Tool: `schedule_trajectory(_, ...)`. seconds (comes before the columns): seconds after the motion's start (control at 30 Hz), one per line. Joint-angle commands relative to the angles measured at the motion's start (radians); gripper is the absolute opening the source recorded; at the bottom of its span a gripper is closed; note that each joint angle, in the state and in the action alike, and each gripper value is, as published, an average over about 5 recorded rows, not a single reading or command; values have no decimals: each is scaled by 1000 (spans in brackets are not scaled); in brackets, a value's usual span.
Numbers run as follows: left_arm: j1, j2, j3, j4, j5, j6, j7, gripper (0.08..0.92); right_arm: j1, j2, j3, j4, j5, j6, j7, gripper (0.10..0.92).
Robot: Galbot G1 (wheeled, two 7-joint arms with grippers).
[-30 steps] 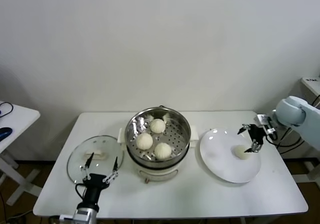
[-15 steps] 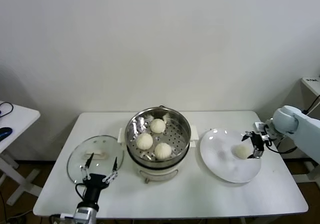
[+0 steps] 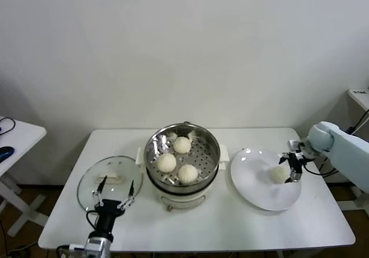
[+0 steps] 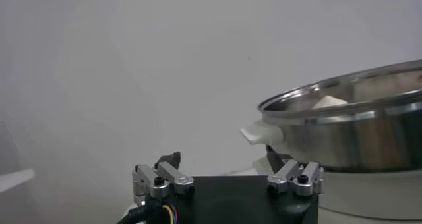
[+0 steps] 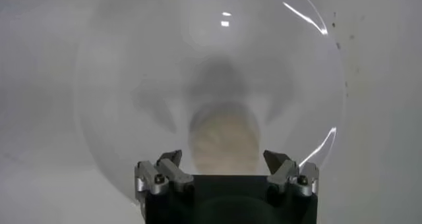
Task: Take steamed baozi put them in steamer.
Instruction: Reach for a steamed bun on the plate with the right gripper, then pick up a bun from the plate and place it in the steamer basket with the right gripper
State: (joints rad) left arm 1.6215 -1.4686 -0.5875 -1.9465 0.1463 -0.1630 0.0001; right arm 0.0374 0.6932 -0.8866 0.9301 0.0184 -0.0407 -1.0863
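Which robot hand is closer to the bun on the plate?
Right. The right gripper is around the last baozi on the plate; the left gripper waits far off by the glass lid.

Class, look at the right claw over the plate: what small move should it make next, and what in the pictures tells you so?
Probably close on the last baozi. The right claw is open and low over the plate, its fingers either side of that bun in the right wrist view. Three baozi already lie in the steamer. The left claw waits open near the table's front edge.
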Motion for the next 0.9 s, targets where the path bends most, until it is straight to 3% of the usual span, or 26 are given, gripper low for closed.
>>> schedule_trajectory(0.03, -2, -1, 0, 5, -1, 3, 0, 823, -1, 62, -7, -98, -6, 11, -7, 823)
schedule_trajectory(0.47, -5, -3, -2, 13, -1, 3, -1, 823, -3, 93, -6, -133, -7, 12, -26, 817)
schedule_trajectory(0.7, -5, -4, -1, 9, -1, 4, -2, 823, -3, 86, -6, -129, -3, 13, -29, 715)
schedule_trajectory(0.9, -3, -4, 0, 8, 1, 4, -2, 823, 0, 79, -5, -123, 16, 11, -28, 692)
